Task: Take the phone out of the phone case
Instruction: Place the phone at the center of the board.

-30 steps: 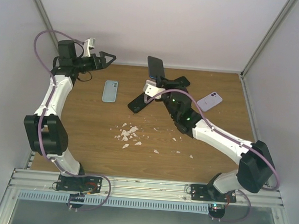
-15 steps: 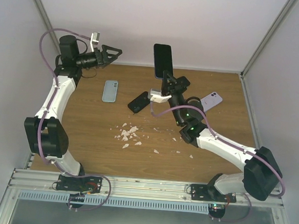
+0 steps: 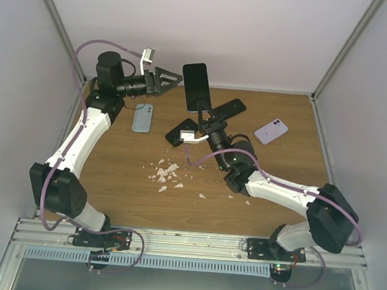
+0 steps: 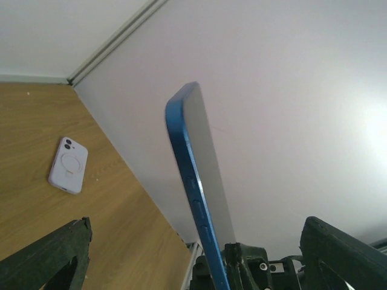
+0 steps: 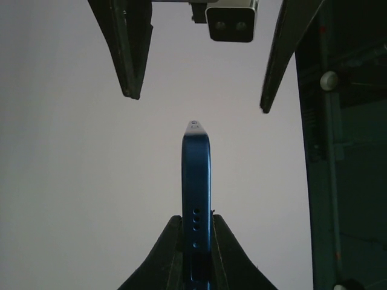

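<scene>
My right gripper (image 3: pixel 203 112) is shut on the lower end of a phone in a blue case (image 3: pixel 196 86) and holds it upright above the back of the table. In the right wrist view the case's edge (image 5: pixel 196 163) rises from between my right gripper's (image 5: pixel 196 225) fingers. My left gripper (image 3: pixel 171 79) is open, level with the phone and just to its left, without touching it. In the left wrist view the blue case (image 4: pixel 195 187) stands in line with the gap of the left gripper (image 4: pixel 196 225). The open left fingers (image 5: pixel 130 57) also show above the phone in the right wrist view.
On the wooden table (image 3: pixel 111 179) lie a light blue phone (image 3: pixel 142 117), two black phones (image 3: pixel 180 132) and a lavender phone (image 3: pixel 271 131), which also shows in the left wrist view (image 4: pixel 68 164). White crumbs (image 3: pixel 165 173) are scattered mid-table. The white back wall stands close behind.
My left gripper has swung right, from the back left corner to just beside the phone. My right gripper has shifted the raised phone slightly left and tilted it.
</scene>
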You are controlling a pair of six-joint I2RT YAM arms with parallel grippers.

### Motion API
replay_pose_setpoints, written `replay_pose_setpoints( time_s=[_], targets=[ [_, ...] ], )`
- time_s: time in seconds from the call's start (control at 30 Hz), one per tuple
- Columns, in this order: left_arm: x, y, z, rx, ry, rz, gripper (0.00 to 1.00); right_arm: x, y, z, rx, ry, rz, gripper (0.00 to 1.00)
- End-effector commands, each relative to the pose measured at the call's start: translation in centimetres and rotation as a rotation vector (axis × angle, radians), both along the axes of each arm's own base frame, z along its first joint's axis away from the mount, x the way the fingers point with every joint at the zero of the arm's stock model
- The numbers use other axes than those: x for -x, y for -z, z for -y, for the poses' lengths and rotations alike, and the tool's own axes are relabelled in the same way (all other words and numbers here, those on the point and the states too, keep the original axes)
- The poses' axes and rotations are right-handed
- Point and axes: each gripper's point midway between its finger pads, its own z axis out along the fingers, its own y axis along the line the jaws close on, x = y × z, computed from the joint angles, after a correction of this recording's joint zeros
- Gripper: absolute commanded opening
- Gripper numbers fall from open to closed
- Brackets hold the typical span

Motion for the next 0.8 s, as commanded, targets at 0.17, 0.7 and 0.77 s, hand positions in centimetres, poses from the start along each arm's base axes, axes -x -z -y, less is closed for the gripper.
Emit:
replay_pose_setpoints(
  time_s=[0.17,0.7,0.77],
  targets=[
    [2.3,1.6,3.1,0.044,0.103,-0.065,0.82,1.8,-4.5,0.5,-0.123,0.011,0.154,0.0],
    [1.8,2.9,3.6,0.112,0.123,-0.162,0.23,0.9,-4.1,0.2,-0.126,0.044,0.115,0.0],
    [1.7,2.8,3.6,0.114,0.122,-0.163,0.17,0.9,-4.0,0.2,-0.124,0.045,0.114,0.0]
  ],
)
